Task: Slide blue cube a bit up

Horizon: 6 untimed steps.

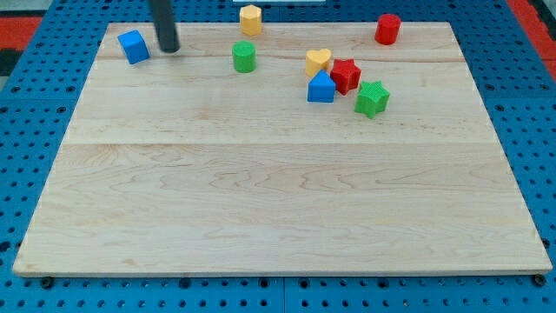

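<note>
Blue pegboard runs all around a pale wooden surface (278, 191) made of glued planks, and every block sits up in the top part of it. No hand on this arm at all, so nothing to call apart or together, just a straight dark rod coming in from the view's top.

The rod's tip (168, 49) is planted near the top-left corner, just to the right of the blue cube (133, 46). Looks like a thin sliver of wood between them, but whether they actually touch is hard to call from this angle. The cube sits close to the surface's left and top edges.

Further right along the top edge there's a yellow hexagonal block (250, 18), and below it a green cylinder (244, 56). A red cylinder (387, 29) stands off near the top-right corner, well apart from the rest.

Then there's a tight little cluster right of centre: yellow heart (318, 61), red star-ish block (346, 76) beside it, a blue house-shaped block (321, 88) tucked under the heart, and a green star-ish block (372, 98) at the lower right.
</note>
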Available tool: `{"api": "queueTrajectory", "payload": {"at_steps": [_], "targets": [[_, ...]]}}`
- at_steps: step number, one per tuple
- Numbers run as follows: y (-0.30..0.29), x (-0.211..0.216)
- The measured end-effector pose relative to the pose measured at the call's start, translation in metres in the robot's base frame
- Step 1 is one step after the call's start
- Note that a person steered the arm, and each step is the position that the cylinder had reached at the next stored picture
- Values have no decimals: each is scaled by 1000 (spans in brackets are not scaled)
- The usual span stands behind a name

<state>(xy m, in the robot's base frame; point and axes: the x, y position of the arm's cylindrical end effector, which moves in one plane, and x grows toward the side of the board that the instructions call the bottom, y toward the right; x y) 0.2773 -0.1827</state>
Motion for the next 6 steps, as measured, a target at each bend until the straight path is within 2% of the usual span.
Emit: {"api": "queueTrajectory", "payload": {"at_steps": [1, 2, 3, 6], "targets": [[-43, 41], [-71, 41], [-60, 41], [-57, -8]]}}
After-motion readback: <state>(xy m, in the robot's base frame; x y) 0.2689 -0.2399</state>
